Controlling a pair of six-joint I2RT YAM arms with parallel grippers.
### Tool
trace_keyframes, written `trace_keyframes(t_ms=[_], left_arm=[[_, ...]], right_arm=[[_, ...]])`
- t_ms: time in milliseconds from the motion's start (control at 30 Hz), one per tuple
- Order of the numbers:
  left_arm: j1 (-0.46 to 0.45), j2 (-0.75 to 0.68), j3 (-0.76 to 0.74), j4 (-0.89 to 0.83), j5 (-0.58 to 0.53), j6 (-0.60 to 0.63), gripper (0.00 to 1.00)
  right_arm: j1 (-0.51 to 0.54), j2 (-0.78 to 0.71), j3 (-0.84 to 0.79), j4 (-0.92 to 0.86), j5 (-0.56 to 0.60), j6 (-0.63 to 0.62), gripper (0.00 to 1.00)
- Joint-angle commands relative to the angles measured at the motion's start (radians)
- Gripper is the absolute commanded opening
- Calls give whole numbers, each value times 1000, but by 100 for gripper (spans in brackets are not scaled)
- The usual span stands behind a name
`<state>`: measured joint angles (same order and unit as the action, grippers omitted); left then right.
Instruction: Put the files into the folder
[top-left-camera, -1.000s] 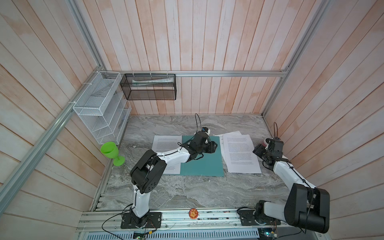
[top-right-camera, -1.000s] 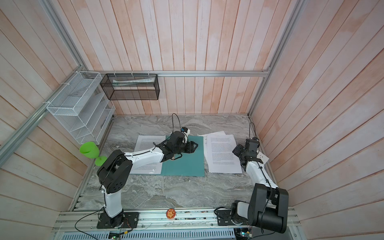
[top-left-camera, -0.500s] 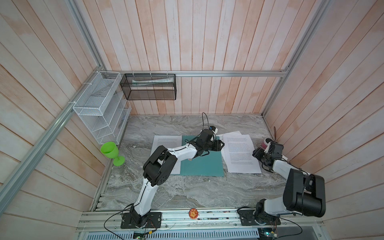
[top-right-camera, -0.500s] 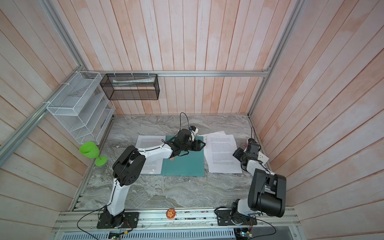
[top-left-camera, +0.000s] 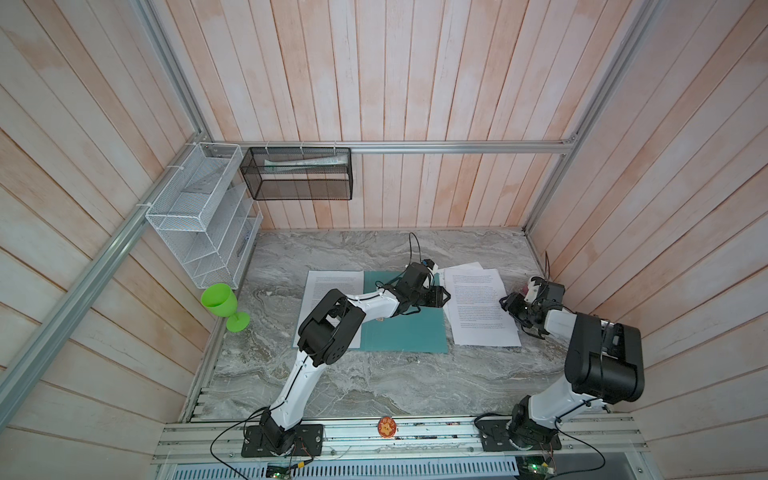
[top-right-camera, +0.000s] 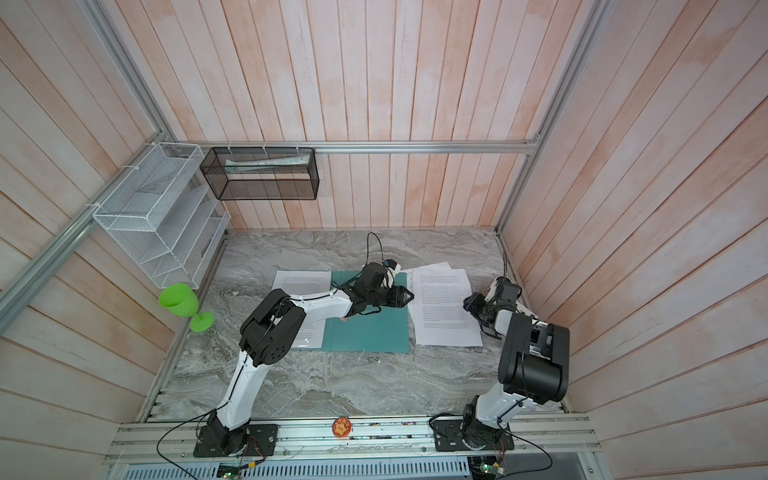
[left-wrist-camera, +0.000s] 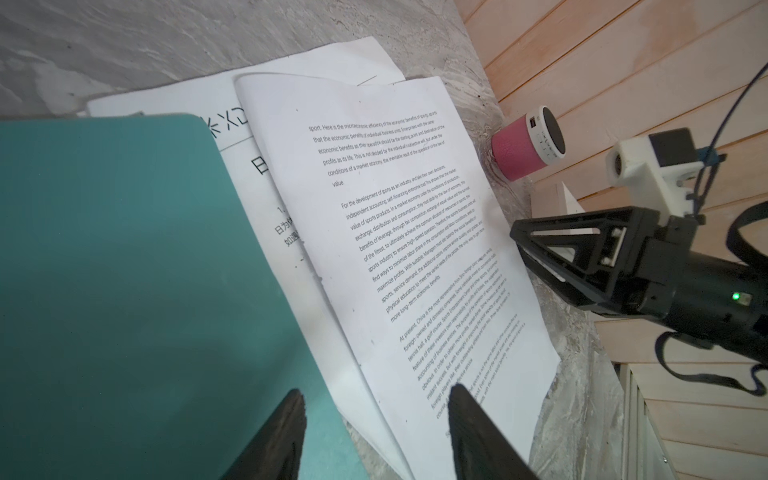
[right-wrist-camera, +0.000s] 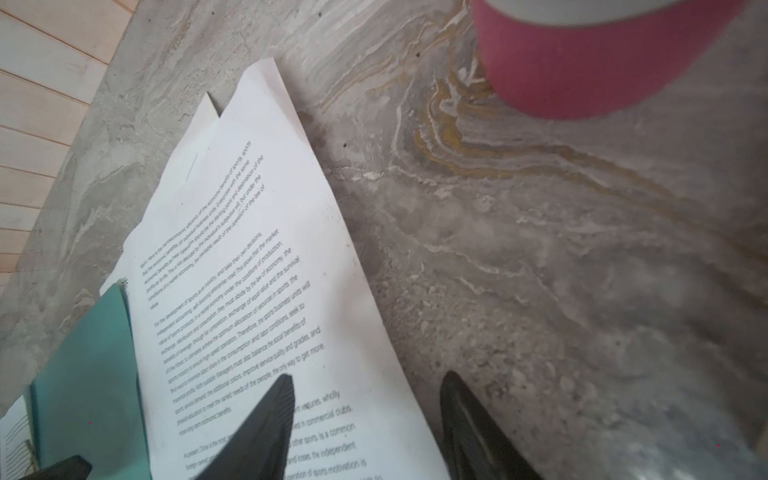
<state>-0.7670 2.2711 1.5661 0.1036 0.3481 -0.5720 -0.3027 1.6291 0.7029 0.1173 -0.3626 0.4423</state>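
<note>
The teal folder (top-left-camera: 403, 332) (top-right-camera: 370, 334) lies flat and open mid-table. Right of it lies a fanned stack of printed white files (top-left-camera: 482, 311) (top-right-camera: 444, 309). My left gripper (top-left-camera: 442, 296) (left-wrist-camera: 374, 411) stands open, low over the stack's left edge. One of its fingers (left-wrist-camera: 291, 419) is above the folder (left-wrist-camera: 124, 257), the other above the top sheet (left-wrist-camera: 415, 232). My right gripper (top-left-camera: 509, 305) (right-wrist-camera: 365, 395) is open at the stack's right edge, one finger over the paper (right-wrist-camera: 249, 291), one over bare table. Another printed sheet (top-left-camera: 332, 286) lies on the folder's left half, partly under the left arm.
A pink cylinder (top-left-camera: 531, 286) (left-wrist-camera: 525, 143) stands by the right wall, close behind the right gripper. A green goblet (top-left-camera: 222, 305) sits at the table's left edge. A white wire rack (top-left-camera: 203, 216) and a black mesh basket (top-left-camera: 299, 174) hang on the walls. The table (top-left-camera: 374, 386) is marble.
My left gripper has reached rightward across the folder to the files' left edge. The right arm has lowered toward the table, and its jaws have narrowed at the files' right edge.
</note>
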Motion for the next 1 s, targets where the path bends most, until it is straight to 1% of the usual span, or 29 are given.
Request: trace_keyframes(t_ms=[0, 267, 467, 500, 633, 700, 967], left_arm=[[0, 28, 29, -5, 21, -3, 57], [2, 46, 19, 1, 29, -9, 56], [3, 48, 8, 10, 37, -14, 55], [3, 47, 7, 10, 35, -14, 55], [5, 47, 4, 11, 33, -14, 55], [5, 48, 4, 13, 34, -14, 55], [5, 51, 8, 9, 32, -10, 55]], right_arm=[[-5, -33, -22, 6, -53, 6, 57], [-5, -125, -53, -13, -84, 8, 53], [-4, -143, -68, -4, -156, 19, 51], [-3, -144, -66, -14, -147, 19, 50], [-5, -160, -62, -68, 15, 12, 51], [-3, -167, -64, -79, 70, 6, 51], [-5, -151, -72, -118, 119, -9, 52]])
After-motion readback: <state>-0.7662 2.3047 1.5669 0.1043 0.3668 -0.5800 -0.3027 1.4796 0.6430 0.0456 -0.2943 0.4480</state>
